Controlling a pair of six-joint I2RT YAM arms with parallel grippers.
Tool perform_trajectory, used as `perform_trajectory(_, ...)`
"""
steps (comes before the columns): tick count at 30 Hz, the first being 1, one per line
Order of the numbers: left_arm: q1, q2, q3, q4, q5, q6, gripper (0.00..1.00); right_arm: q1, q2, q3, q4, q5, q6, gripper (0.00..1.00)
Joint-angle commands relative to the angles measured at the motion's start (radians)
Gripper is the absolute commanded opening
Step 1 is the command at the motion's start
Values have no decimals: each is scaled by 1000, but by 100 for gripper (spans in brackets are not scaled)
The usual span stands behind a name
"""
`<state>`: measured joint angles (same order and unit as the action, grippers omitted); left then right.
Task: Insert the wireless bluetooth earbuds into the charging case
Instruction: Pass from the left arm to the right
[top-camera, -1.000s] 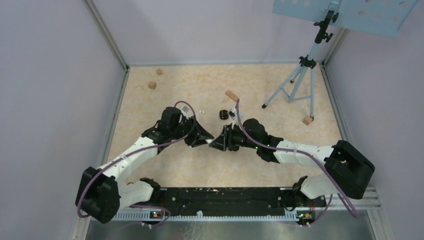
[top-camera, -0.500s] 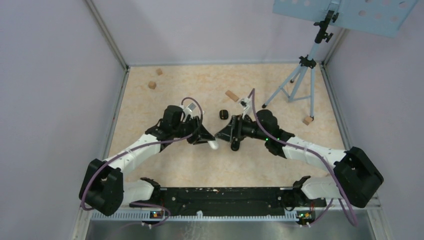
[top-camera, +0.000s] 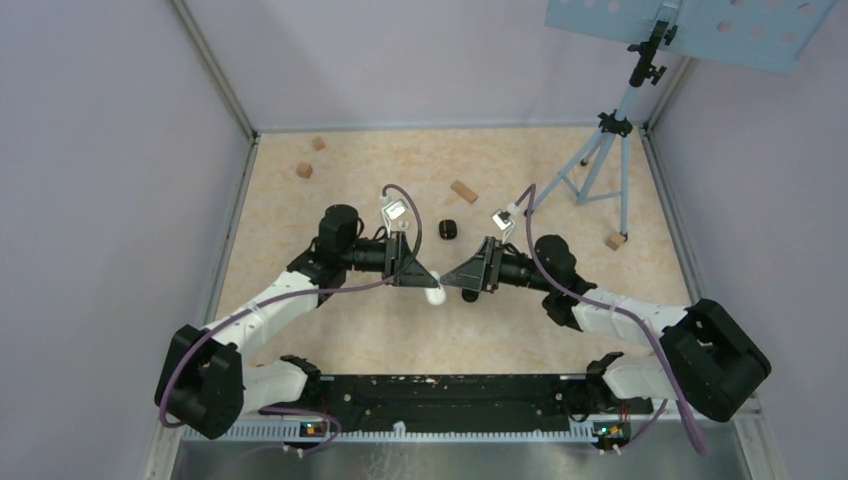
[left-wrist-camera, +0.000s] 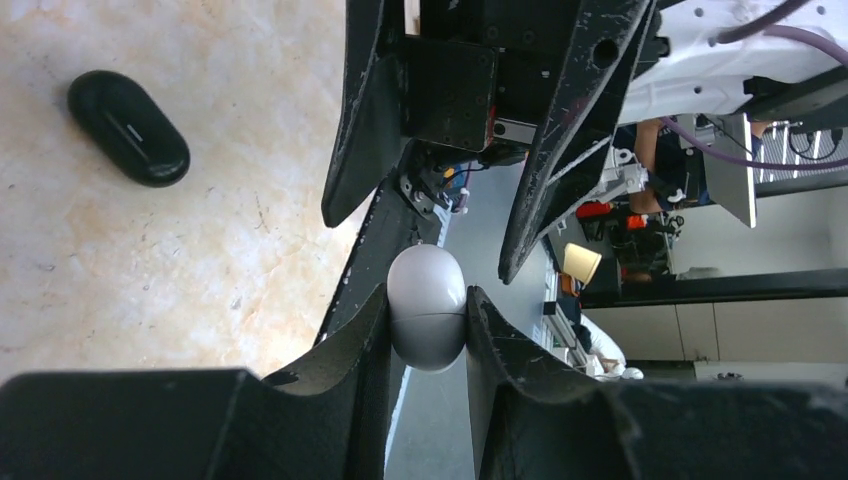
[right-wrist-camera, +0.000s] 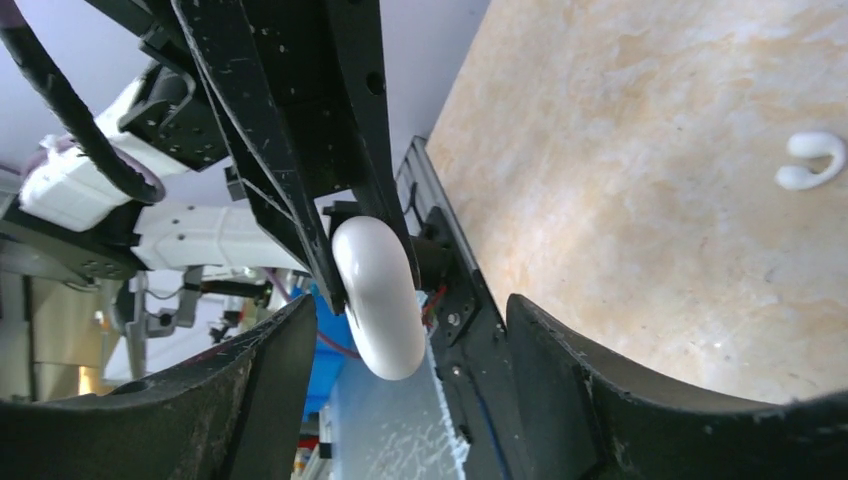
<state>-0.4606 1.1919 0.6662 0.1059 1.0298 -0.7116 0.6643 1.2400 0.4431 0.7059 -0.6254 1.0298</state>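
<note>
Earbud (right-wrist-camera: 810, 160) lies loose on the counter (right-wrist-camera: 650, 150); we pinch the white charging case (left-wrist-camera: 427, 320) aloft in our left end effector (left-wrist-camera: 427, 300), presumably so our empty, wide-open right end effector (right-wrist-camera: 410, 310) can pry it.

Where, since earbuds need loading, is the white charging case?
In the top view the white charging case is mid-table, clamped in the left end effector, its free end between the open fingers of the right end effector.
</note>
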Motion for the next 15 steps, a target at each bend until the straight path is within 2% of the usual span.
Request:
perform_trajectory(1, 3, -34, 25, 77, 62, 28, 0, -5, 6, -18, 213, -34, 97, 65)
perform_trajectory(9, 4, -39, 14, 142, 62, -34, 0, -4, 31, -39, 300, -82, 130, 59)
perform_trajectory(12, 8, -37, 6, 189, 61, -70, 0, -5, 81, -46, 411, -122, 180, 57)
perform_trajectory(15, 11, -33, -4, 238, 71, -109, 0, -5, 130, -61, 529, -141, 237, 51)
